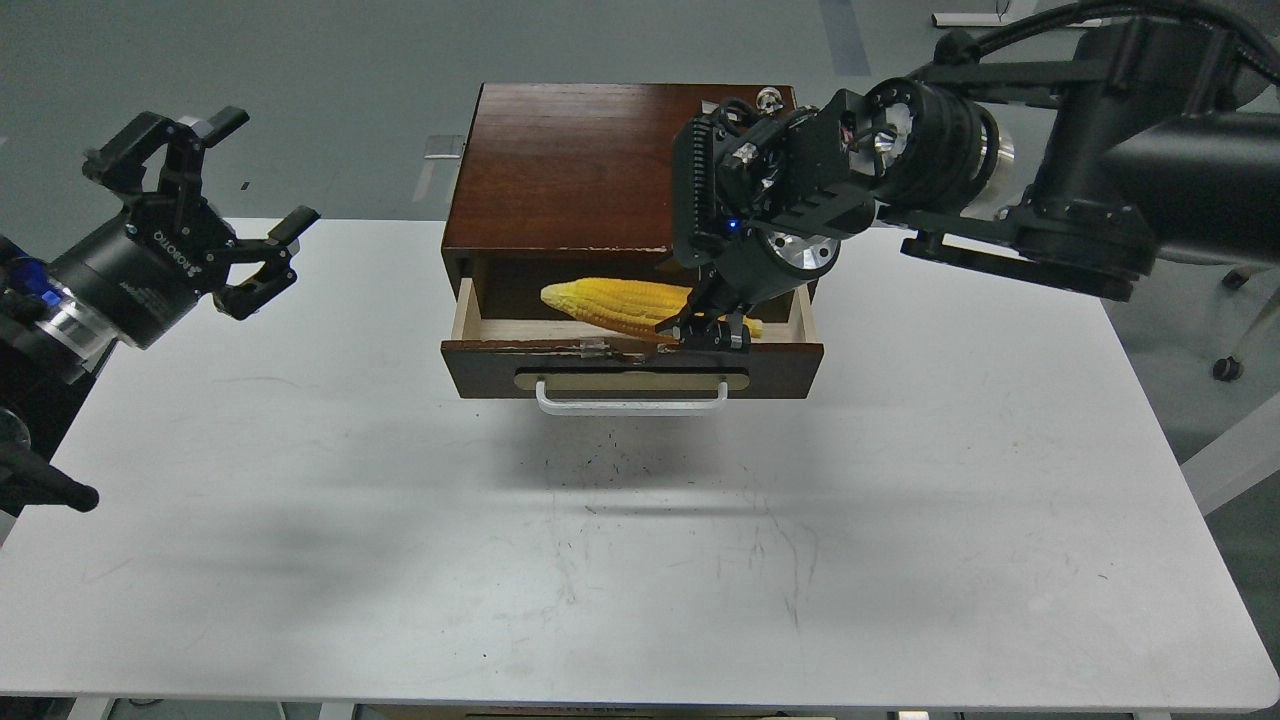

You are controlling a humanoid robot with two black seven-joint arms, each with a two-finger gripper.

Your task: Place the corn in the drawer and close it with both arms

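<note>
The yellow corn (615, 303) lies across the open drawer (480, 362), low between its pale wood sides, tapered tip to the left. My right gripper (705, 328) reaches down from the upper right into the drawer and is opening at the corn's right part; the stub end shows just past the fingers. The drawer is pulled out from the dark brown cabinet (570, 160), and its white bar handle (630, 404) faces me. My left gripper (268, 167) is open and empty, held in the air over the table's left edge, well apart from the drawer.
The cabinet stands at the back middle of the white table (640, 560). My right arm's thick links hang over the table's back right corner. A white table leg and a chair wheel show at the far right, off the table.
</note>
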